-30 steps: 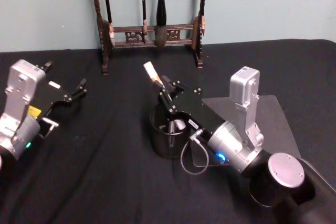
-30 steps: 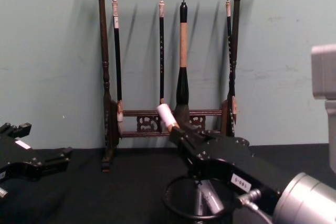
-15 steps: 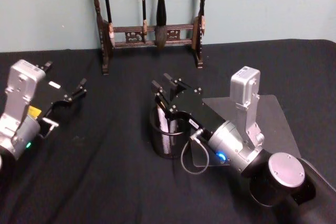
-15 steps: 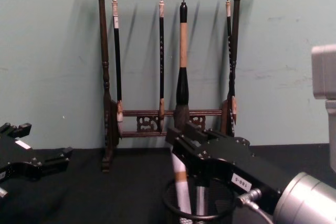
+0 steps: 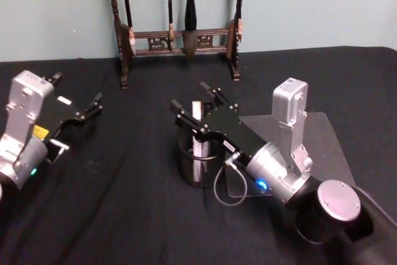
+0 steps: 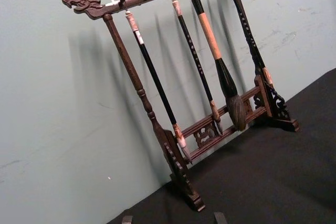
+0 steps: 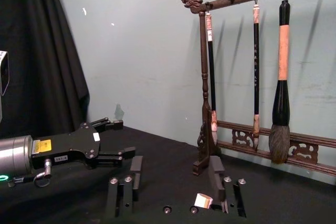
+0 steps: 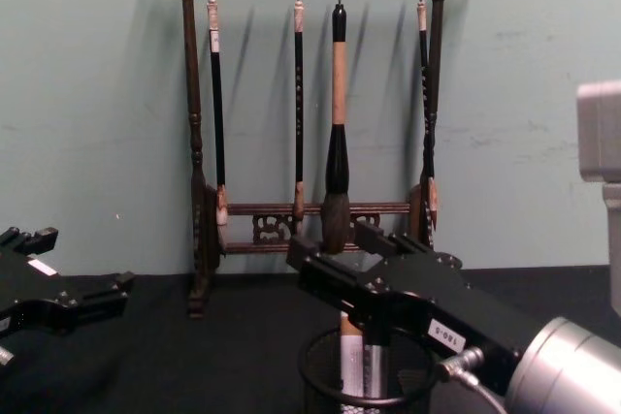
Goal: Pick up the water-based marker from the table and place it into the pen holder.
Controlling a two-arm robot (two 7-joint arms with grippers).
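Note:
The white water-based marker (image 5: 198,134) stands upright inside the pen holder (image 5: 186,172), a round black mesh cup on the black table (image 5: 124,209). Its top pokes above the rim. My right gripper (image 5: 196,105) hovers just above the cup, open, with one finger on each side of the marker and not gripping it. From the chest, the marker (image 8: 350,361) shows through the pen holder (image 8: 320,390) mesh under the right gripper (image 8: 345,254). In the right wrist view the marker's tip (image 7: 202,201) sits near one finger. My left gripper (image 5: 94,106) rests open at the table's left.
A tall dark wooden brush rack (image 5: 180,38) with hanging calligraphy brushes stands at the back, just behind the cup. A flat grey sheet (image 5: 322,131) lies on the table under the right arm. A grey pen (image 8: 375,367) also stands in the cup.
One second ago the right gripper held the marker tilted above the cup. The marker then went down into the cup, and the fingers have spread apart and let it go. The left arm stayed still.

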